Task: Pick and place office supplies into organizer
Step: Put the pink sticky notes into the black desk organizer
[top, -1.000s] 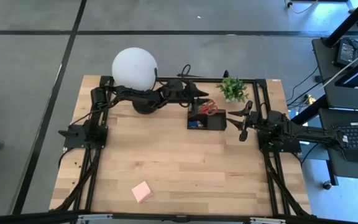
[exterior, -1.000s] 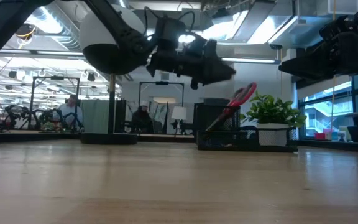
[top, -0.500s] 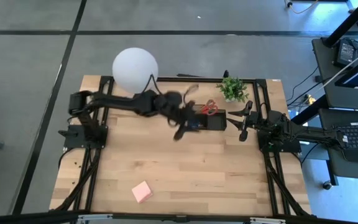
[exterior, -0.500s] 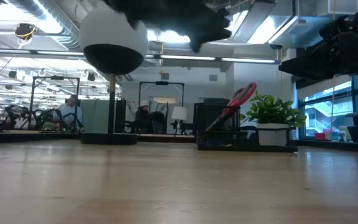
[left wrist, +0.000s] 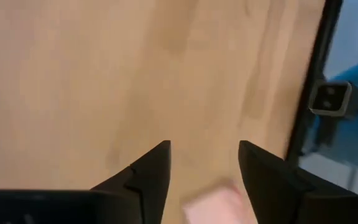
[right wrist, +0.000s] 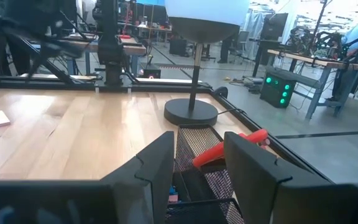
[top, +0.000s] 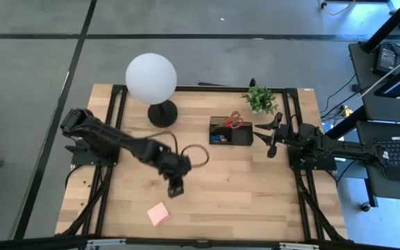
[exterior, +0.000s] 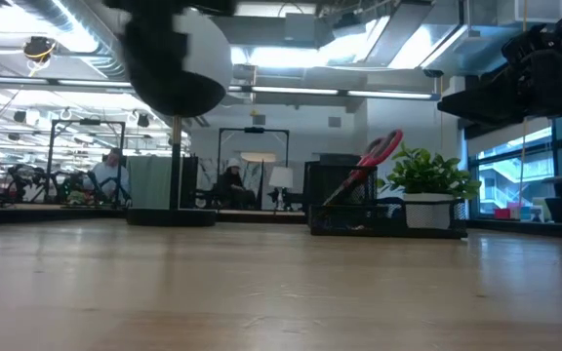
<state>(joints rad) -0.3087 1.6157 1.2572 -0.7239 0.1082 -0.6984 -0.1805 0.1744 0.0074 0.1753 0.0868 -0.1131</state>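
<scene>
The left gripper (top: 176, 187) hangs over the middle of the wooden table (top: 255, 201), its arm stretched out from the left side. In the left wrist view its two dark fingers (left wrist: 148, 174) stand spread apart with bare wood between them; they hold nothing and touch nothing. A blurred pink shape, the pink sticky-note pad (left wrist: 219, 208), shows low between the fingers, at the bottom edge of that view. From above, the pad (top: 159, 214) lies flat near the table's front edge, close to the left gripper but apart from it.

The black organizer (top: 230, 132) sits toward the back of the table, right of centre, beside the round black base of the white globe lamp (top: 151, 76) and near the small green potted plant (top: 260, 99). The red-handled scissors (top: 235, 121) stand in the organizer, handles up and leaning; the low view shows them tilted above its rim (exterior: 374, 156). A small blue thing in another compartment is too small to name.

The right gripper (top: 273, 135) waits just to the right of the organizer. In the right wrist view its fingers (right wrist: 157, 165) stand partly apart, with nothing between them, facing the organizer's mesh wall (right wrist: 194, 146) and the scissors' red handles (right wrist: 229, 146).
</scene>
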